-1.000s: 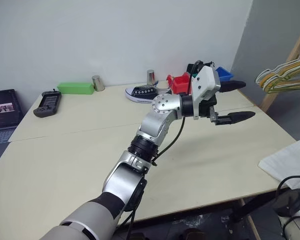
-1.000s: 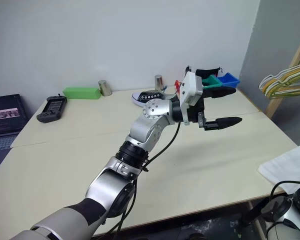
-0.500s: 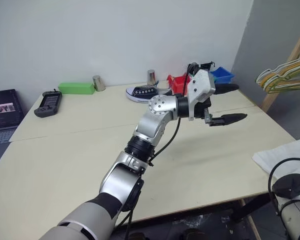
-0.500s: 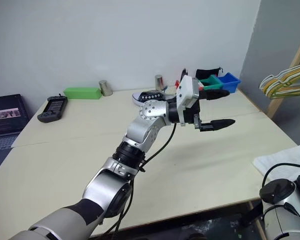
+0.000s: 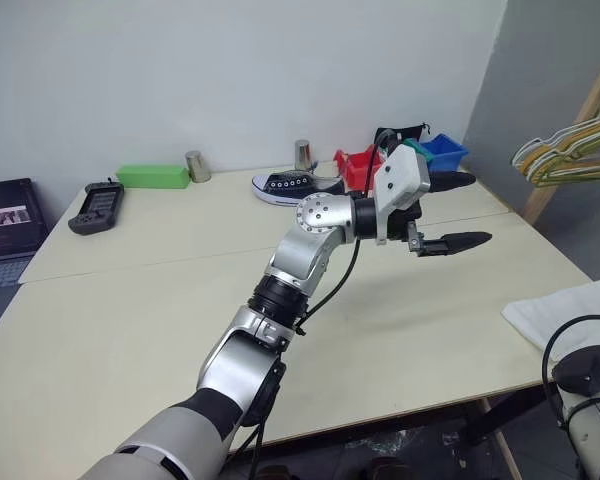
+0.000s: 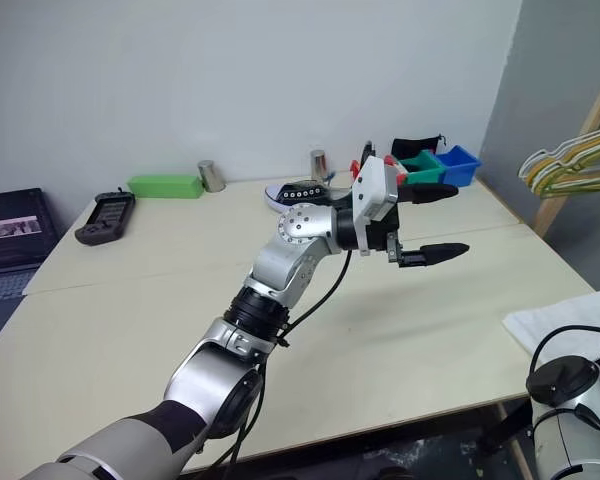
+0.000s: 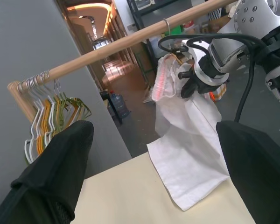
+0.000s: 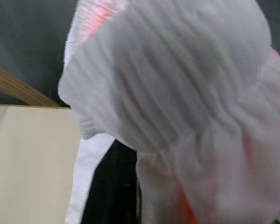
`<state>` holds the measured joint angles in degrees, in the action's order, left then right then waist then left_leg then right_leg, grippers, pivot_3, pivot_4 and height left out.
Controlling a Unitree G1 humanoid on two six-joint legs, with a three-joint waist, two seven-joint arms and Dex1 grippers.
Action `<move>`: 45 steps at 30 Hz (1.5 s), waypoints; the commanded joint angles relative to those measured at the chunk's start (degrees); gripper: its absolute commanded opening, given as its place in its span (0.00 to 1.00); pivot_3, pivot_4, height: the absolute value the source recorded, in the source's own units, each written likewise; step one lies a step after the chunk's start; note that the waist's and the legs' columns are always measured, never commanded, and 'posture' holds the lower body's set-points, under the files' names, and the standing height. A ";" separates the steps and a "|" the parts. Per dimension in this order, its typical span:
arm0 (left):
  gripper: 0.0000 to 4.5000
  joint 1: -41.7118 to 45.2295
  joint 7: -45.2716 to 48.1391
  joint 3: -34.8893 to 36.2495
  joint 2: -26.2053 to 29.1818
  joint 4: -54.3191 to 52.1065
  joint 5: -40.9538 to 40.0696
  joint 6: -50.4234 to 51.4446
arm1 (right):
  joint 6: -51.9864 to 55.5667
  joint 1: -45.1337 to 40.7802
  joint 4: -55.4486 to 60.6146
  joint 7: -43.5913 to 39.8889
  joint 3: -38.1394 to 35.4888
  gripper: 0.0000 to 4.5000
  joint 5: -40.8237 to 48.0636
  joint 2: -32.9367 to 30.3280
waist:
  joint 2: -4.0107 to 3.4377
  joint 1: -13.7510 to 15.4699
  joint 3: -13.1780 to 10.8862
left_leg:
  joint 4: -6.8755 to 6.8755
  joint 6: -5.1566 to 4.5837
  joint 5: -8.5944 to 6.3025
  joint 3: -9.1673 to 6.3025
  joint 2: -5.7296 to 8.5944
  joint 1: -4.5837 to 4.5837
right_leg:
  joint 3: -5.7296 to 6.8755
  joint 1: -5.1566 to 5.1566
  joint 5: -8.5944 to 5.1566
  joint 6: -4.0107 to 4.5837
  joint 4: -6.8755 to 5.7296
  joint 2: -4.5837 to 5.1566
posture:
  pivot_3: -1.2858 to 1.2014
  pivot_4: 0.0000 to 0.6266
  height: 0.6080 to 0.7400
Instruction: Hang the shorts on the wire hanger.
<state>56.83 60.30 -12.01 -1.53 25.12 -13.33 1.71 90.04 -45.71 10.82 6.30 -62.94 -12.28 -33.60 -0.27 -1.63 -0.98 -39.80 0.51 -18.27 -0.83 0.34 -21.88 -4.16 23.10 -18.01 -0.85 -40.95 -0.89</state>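
While the left gripper hangs above the pale, matte tabletop, its two black tapered fingers stand wide apart with nothing between them, pointing level toward the right edge. Out past those fingertips, thin white shorts hang as a long, creased sheet whose lower hem lies flat on the tabletop's corner. Their gathered, ribbed waistband glows faintly orange-red at the top, bunched around the right gripper; whether that gripper is clamped on the cloth or loosened I cannot tell. Just above the waistband a thin wire hook, the hanger, loops over a round wooden rod; how far the shorts sit on the wire I cannot tell. Farther along the rod, well apart from the shorts, a bunch of slim white, yellow and green hangers hangs closely packed.

Behind the left fingers, toward the wall, stand boxy plastic bins, red and blue. Beside them lies a black canvas shoe with a white rubber sole, and near it a shiny metal cup. Farther off along the wall are a second cup, a flat green box, a dark handheld device and a laptop.
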 commanded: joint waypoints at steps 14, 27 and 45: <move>1.00 0.60 -0.45 0.09 0.19 -1.99 -0.18 -0.67 | 0.94 8.21 17.19 -0.51 16.10 1.00 -1.26 -3.61 | 0.07 0.01 -0.05 | 0.00 0.00 0.00 -0.01 0.00 -0.01 | 0.01 0.00 -0.02 -0.03 0.01 0.00 | 0.50 0.00 1.00; 1.00 -0.45 -1.86 2.07 3.81 -1.66 -0.14 0.69 | 2.46 5.86 33.22 1.32 32.65 1.00 -7.46 3.99 | 0.09 -0.13 -0.06 | -0.02 0.01 0.00 -0.07 0.00 -0.01 | 0.02 0.01 -0.05 -0.09 0.01 -0.02 | 0.50 0.00 1.00; 1.00 -31.62 -44.61 19.40 10.51 -23.22 5.65 24.89 | -44.72 13.77 -2.04 -8.24 57.54 1.00 7.60 29.26 | 0.94 4.13 0.02 | 0.00 0.04 0.00 -0.83 0.15 0.10 | 0.18 0.07 -0.02 -0.06 -0.19 0.26 | 0.65 0.00 1.00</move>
<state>26.75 20.34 5.02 9.87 6.94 -7.47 23.49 51.69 -32.50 10.82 -0.74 -7.26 -5.87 -5.59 0.67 2.50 -0.96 -39.81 0.55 -18.27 -1.75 0.50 -21.80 -3.90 23.17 -18.02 -0.89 -41.14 -0.63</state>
